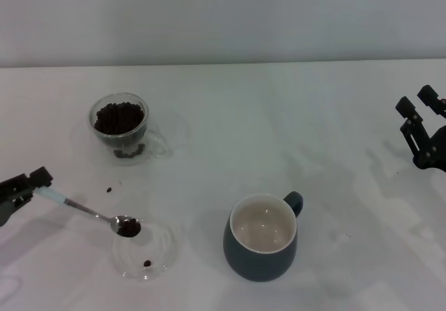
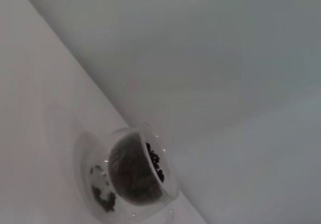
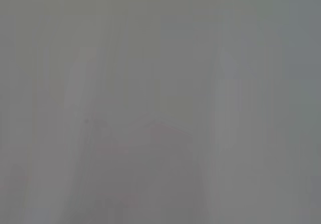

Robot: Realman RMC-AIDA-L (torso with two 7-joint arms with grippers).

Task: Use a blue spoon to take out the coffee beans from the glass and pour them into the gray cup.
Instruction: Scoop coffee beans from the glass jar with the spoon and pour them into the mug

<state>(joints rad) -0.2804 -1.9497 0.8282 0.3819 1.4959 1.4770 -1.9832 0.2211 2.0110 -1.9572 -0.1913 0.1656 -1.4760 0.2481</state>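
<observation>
Empty gray cup (image 1: pixel 262 238); our left gripper (image 1: pixel 31 185) jaws clamp the loaded blue spoon (image 1: pixel 90 215); right gripper (image 1: pixel 418 112) jaws parted; pouring remains.

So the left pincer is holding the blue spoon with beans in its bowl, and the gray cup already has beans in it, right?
Not quite. The head view shows the gray cup empty, its cream inside bare. The rest holds: the left pincer grips the blue spoon by its handle, with coffee beans in the bowl, over the clear saucer.
</observation>
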